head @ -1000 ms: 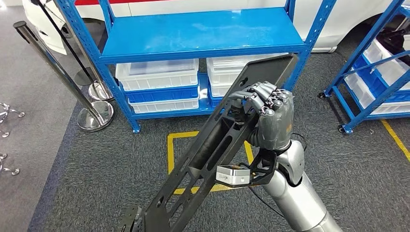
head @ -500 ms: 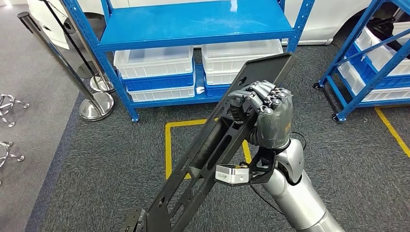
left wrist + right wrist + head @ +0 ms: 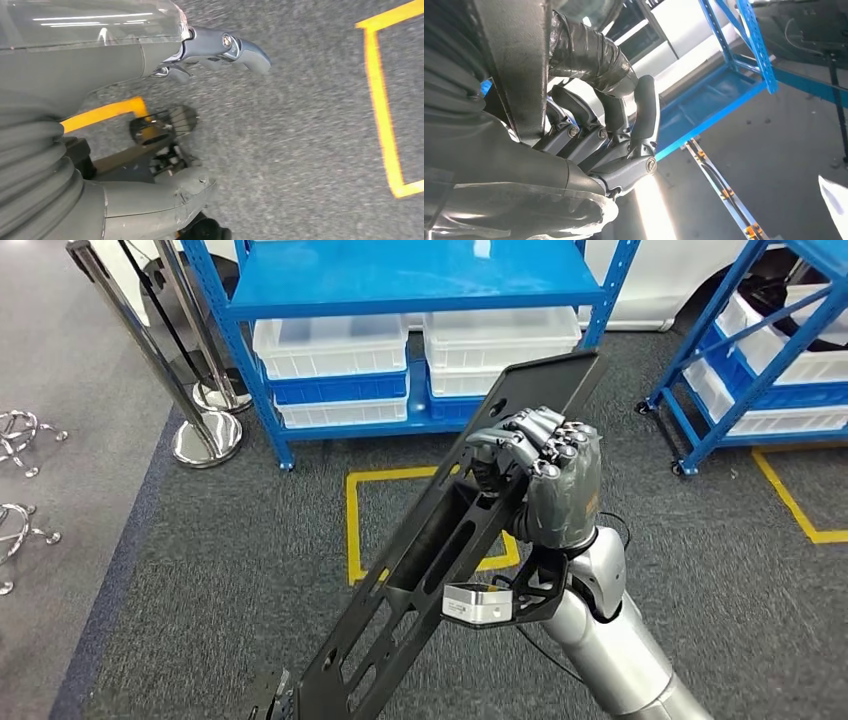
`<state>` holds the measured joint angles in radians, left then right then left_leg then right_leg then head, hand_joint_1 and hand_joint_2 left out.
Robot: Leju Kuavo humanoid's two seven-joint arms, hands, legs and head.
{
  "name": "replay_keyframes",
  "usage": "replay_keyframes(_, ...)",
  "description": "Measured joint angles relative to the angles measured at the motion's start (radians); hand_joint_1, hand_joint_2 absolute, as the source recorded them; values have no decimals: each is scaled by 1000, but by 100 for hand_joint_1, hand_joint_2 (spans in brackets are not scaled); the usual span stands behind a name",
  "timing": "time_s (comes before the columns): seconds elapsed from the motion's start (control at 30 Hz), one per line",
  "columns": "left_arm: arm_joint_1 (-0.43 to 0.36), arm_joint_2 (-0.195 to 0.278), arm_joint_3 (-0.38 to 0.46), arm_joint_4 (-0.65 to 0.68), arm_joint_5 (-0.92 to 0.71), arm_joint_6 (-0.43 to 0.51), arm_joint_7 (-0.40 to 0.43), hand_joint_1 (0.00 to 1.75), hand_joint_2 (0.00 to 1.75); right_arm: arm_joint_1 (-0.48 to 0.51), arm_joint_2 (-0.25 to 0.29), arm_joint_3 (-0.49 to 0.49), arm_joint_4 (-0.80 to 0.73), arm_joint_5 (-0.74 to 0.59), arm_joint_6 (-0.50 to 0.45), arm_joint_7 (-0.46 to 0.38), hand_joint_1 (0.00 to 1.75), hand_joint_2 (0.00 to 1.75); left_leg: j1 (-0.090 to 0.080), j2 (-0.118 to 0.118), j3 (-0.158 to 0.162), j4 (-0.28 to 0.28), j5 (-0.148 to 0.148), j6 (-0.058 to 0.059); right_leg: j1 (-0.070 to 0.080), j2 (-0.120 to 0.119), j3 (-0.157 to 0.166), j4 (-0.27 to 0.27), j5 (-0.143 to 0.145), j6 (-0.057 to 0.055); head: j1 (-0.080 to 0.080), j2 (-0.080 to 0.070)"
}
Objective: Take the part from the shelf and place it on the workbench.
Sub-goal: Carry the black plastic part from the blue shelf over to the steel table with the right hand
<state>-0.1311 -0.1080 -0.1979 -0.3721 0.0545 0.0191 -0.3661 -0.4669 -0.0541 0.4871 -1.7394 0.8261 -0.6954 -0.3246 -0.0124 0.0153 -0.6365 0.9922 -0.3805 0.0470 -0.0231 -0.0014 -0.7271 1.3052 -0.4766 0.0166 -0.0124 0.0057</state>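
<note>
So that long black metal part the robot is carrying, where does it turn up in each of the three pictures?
Head view: the black part runs slantwise from bottom centre up towards the blue shelf, gripped near its upper end by the right hand.
Left wrist view: I cannot make it out for certain.
Right wrist view: a dark slab crossing the hand's fingers.
Shared landmark: the blue shelf frame.

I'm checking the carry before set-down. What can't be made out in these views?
- Part: its lower end is cut off by the head view's bottom edge.
- Left hand: whether it touches the part cannot be told.
- Right hand: its contact on the part's far side is hidden by the part.
</note>
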Motion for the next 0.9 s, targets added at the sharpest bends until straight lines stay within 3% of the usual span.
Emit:
replay_keyframes(0.03,0,0,0,1,0,0,0,0,175,0,0,1,0,0,0,0,175,175,0,0,-22,8,13,-3,0,-1,52,-50,7,-2,0,0)
replay_keyframes(0.1,0,0,0,3,0,0,-1,0,175,-3,0,3,0,0,0,-1,175,175,-1,-1,-54,23,32,-11,6,-2,159,-187,-31,-11,-1,0)
replay_keyframes(0.13,1,0,0,3,1,0,-2,0,175,-4,0,4,0,0,0,-1,175,175,-2,-1,-61,28,41,-16,9,-1,190,-233,-54,-16,-2,0)
replay_keyframes(0.17,1,0,0,4,1,0,-2,0,175,-5,0,5,0,0,-1,-2,175,175,-1,-1,-65,28,51,-23,14,-1,199,-256,-63,-21,-2,0)
replay_keyframes(0.23,2,0,0,7,4,0,-4,0,175,-7,0,6,0,0,0,-2,175,175,3,-4,-69,27,63,-35,13,-3,185,-260,-40,-35,-1,0)
replay_keyframes(0.27,3,0,0,8,6,0,-4,0,175,-8,0,8,1,-1,0,-3,175,175,5,-7,-77,38,43,-42,12,-6,174,-263,-26,-43,-2,0)
replay_keyframes(0.3,3,0,0,10,7,0,-5,0,175,-9,0,9,1,-2,1,-3,175,175,7,-9,-89,69,3,-48,8,-8,161,-266,-10,-49,-2,0)
replay_keyframes(0.37,4,0,0,11,9,0,-6,0,175,-11,0,10,1,-3,2,-3,175,175,14,-10,-115,182,-111,-58,8,-9,127,-267,21,-55,-4,0)
replay_keyframes(0.4,3,0,0,12,10,0,-7,0,175,-11,0,10,1,-3,2,-3,175,175,17,-10,-123,245,-149,-62,8,-9,109,-266,36,-54,-4,0)
replay_keyframes(0.43,3,0,0,12,10,0,-8,0,175,-10,0,10,1,-3,2,-3,175,175,19,-10,-121,291,-161,-65,8,-9,88,-266,52,-53,-4,0)
replay_keyframes(0.5,3,0,0,13,11,0,-9,0,175,-10,0,10,2,-3,2,-3,175,175,23,-10,-74,296,-128,-68,6,-9,48,-265,82,-47,-4,0)
replay_keyframes(0.53,2,0,0,13,12,0,-9,0,175,-10,0,10,2,-3,2,-4,175,175,24,-11,-21,247,-110,-68,4,-8,30,-264,98,-43,-4,0)
replay_keyframes(0.57,0,0,0,14,12,0,-10,0,175,-10,0,11,2,-3,2,-4,175,175,24,-11,45,172,-113,-66,3,-7,15,-263,112,-38,-4,0)
replay_keyframes(0.63,-5,0,-1,14,12,0,-11,0,175,-11,0,11,1,-3,2,-6,175,175,18,-16,141,46,-143,-54,1,-8,4,-265,136,-24,-4,0)
replay_keyframes(0.67,-7,0,-1,14,12,0,-12,0,175,-12,0,11,1,-2,2,-7,175,175,13,-18,157,16,-154,-45,-1,-9,4,-269,147,-17,-4,0)
replay_keyframes(0.73,-8,0,-1,15,13,0,-12,0,175,-13,0,12,1,3,1,-8,175,175,10,-17,147,5,-136,-25,-3,-9,7,-280,164,-3,-4,0)
replay_keyframes(0.77,-8,-1,-1,15,14,0,-12,0,175,-14,-1,12,1,13,1,-7,175,175,10,-14,139,2,-123,-15,-4,-8,2,-274,149,0,-3,0)
replay_keyframes(0.8,-9,-1,-1,16,14,0,-13,0,175,-15,-1,13,2,30,1,-5,175,175,11,-11,128,-2,-106,-6,-4,-6,-9,-248,112,2,-3,0)
replay_keyframes(0.87,-10,-2,-2,16,14,0,-14,0,175,-17,-1,13,5,67,0,1,175,175,10,-7,98,-5,-77,5,-3,-3,-41,-138,-1,2,-2,0)
replay_keyframes(0.9,-10,-2,-3,16,15,1,-15,0,175,-17,-1,14,8,79,0,5,175,175,9,-7,81,-4,-63,7,-1,-2,-54,-70,-42,3,-2,0)
